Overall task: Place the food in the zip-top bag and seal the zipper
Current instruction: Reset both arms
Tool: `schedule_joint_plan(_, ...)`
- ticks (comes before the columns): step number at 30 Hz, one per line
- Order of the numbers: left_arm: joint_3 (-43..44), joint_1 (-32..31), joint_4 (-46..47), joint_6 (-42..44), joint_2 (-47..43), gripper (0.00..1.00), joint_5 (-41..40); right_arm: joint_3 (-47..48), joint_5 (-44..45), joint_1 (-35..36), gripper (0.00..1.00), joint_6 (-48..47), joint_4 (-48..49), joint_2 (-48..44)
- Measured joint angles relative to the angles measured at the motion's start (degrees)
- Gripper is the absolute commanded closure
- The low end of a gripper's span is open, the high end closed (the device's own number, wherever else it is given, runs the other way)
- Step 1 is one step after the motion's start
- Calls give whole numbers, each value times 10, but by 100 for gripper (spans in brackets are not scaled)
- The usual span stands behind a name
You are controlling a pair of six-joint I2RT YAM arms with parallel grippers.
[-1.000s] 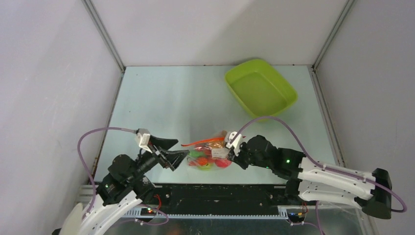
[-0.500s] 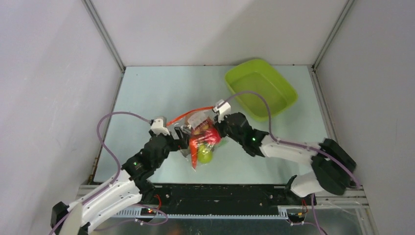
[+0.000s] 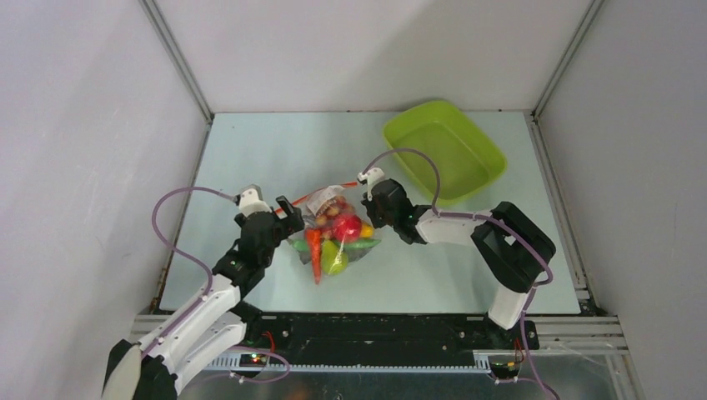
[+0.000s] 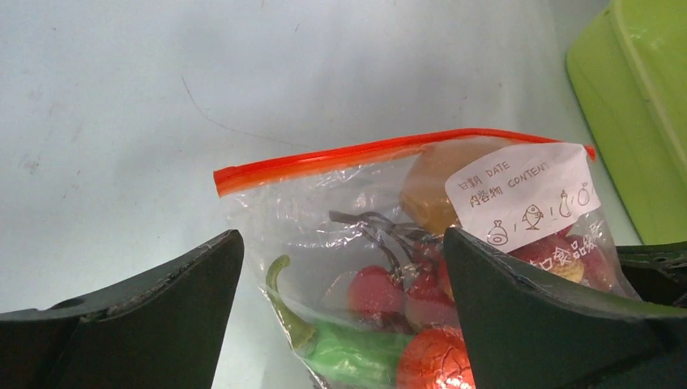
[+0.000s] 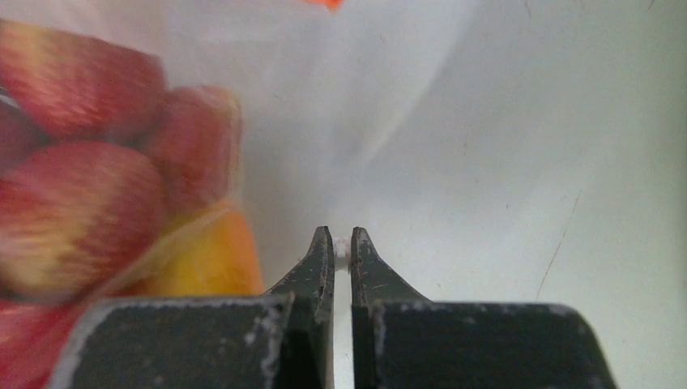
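From above, a lime tray (image 3: 444,150) sits far right on the pale table (image 3: 250,158), apart from the filled bag (image 3: 333,233); grey walls stand around.

Left wrist: the left gripper (image 4: 340,243) is spread wide, with the bag's orange zipper (image 4: 389,150) ahead.

Right wrist: the right gripper (image 5: 341,237) is pinched closed beside bagged red fruit (image 5: 73,186).

bag: clear zip-top bag (image 3: 329,218) lying on table (image 3: 250,150)
zipper (image 3: 304,198): orange-red, along far edge
food: carrot (image 3: 314,250), green pear (image 3: 336,262), red apple (image 3: 348,227) inside
left gripper (image 3: 292,227): at bag's left edge, jaws spread
right gripper (image 3: 367,215): at bag's right corner, jaws together
tray (image 3: 498,158): lime-green, far right
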Motion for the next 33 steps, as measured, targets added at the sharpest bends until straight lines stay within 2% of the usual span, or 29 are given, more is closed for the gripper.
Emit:
schedule_joint_plan(1,0,1,-3,-2,1,0,1,1,0,-2,92,5,-7,5)
schedule_joint_plan(2,0,2,-8,-4,2,0,2,1,0,-3,82,12,-13,8)
schedule_joint_plan(9,0,2,-46,-20,-24,0,14,2,-19,-2,57,47,-43,12)
schedule_joint_plan(10,0,3,-50,-23,-32,0,14,2,-20,-2,51,49,-44,12)
schedule_joint_plan(17,23,3,-120,-27,-76,0,17,-2,-9,8,40,60,-68,-11)
schedule_joint_plan(22,102,3,-210,-27,-87,0,26,-30,9,5,26,79,-76,-119)
schedule_joint_plan(25,151,3,-259,-27,-110,0,28,-50,20,-4,3,90,-82,-209)
schedule_joint_plan(33,226,3,-336,-27,-201,0,26,-86,82,-31,1,92,-113,-449)
